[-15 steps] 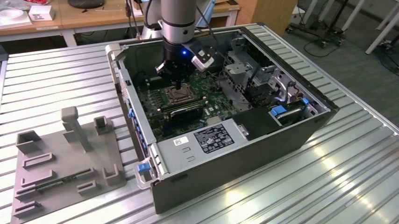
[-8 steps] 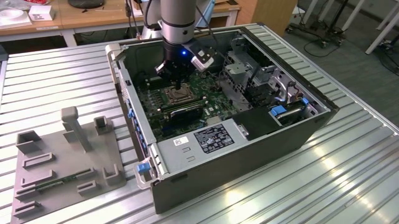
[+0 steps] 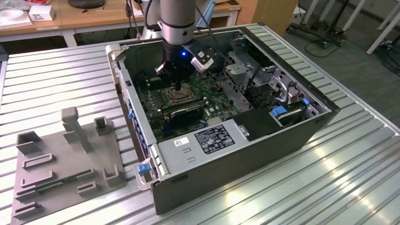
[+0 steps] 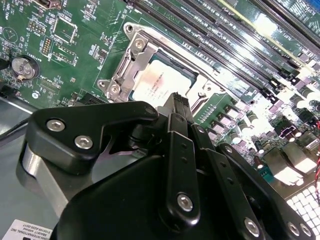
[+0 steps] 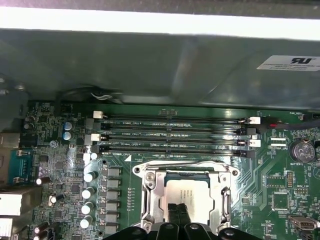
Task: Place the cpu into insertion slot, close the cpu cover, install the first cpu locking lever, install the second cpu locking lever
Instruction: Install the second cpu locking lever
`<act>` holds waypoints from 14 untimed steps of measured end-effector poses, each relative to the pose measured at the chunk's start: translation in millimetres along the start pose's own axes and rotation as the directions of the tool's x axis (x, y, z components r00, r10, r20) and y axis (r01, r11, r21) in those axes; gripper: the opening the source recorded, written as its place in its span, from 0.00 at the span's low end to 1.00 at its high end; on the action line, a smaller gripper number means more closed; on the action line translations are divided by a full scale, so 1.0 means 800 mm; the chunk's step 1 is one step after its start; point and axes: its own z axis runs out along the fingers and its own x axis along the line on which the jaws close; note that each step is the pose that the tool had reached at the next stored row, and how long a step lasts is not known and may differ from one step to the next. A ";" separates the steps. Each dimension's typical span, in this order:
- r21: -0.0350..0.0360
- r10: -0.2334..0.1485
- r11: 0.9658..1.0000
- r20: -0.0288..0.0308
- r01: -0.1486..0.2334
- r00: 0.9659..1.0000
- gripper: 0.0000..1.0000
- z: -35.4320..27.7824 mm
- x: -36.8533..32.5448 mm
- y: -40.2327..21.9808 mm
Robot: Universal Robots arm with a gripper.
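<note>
Exterior view: black gripper (image 3: 180, 87) hangs inside the open dark grey computer case (image 3: 250, 140), just above the green motherboard's socket. Both wrist views: fingers (image 5: 178, 216) pressed together, seemingly holding nothing, tips over the silvery-tan square cpu (image 4: 162, 82) seated in the socket, silver metal cpu cover (image 5: 151, 195) framing it.

Bright overhead light, glare streaks on table (image 3: 350, 173), shadowed case interior

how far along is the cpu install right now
Done: the cpu sits in the socket, and the cpu cover looks closed around it. In hand: the gripper, fingers together, tips at the cpu's edge, holding nothing. Left: whether either locking lever is latched can't be told.
</note>
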 end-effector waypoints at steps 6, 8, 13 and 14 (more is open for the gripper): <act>0.000 0.000 1.000 0.000 0.000 1.000 0.11 0.0010 0.0010 -0.0001; 0.000 0.000 1.000 0.000 0.000 1.000 0.11 0.0013 0.0010 -0.0001; 0.000 0.000 1.000 0.000 0.000 1.000 0.11 0.0014 0.0013 -0.0001; 0.000 0.000 1.000 0.000 0.000 1.000 0.11 0.0014 0.0013 -0.0001</act>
